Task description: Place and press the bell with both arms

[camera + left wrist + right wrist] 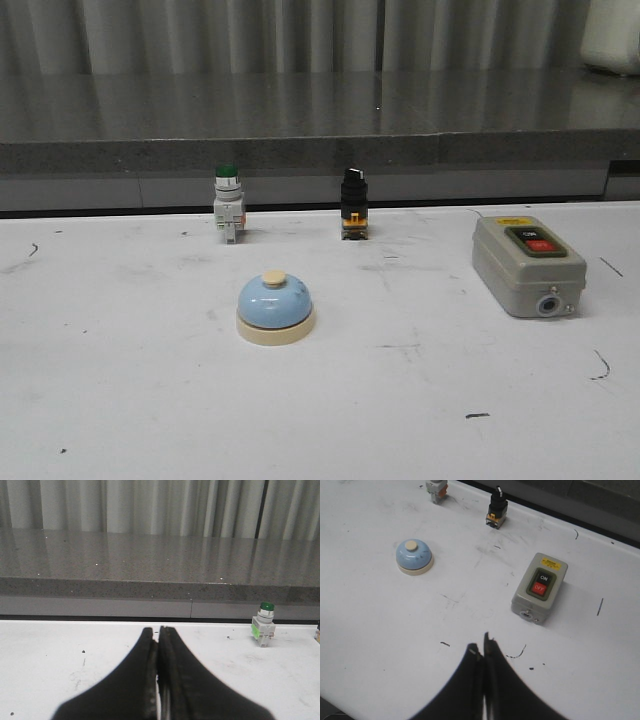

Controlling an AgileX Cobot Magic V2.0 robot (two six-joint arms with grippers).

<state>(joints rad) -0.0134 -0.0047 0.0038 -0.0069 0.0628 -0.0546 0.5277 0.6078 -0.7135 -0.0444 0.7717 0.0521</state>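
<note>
The light-blue bell with a cream base and cream button stands upright on the white table, left of the middle. It also shows in the right wrist view, far from the fingers. My right gripper is shut and empty, raised above the table near its front edge. My left gripper is shut and empty, raised over the table. The bell is out of the left wrist view. My left arm does not show in the front view.
A green-capped push button and a black selector switch stand at the back of the table. A grey ON/OFF switch box lies at the right. A dark stone ledge runs behind the table.
</note>
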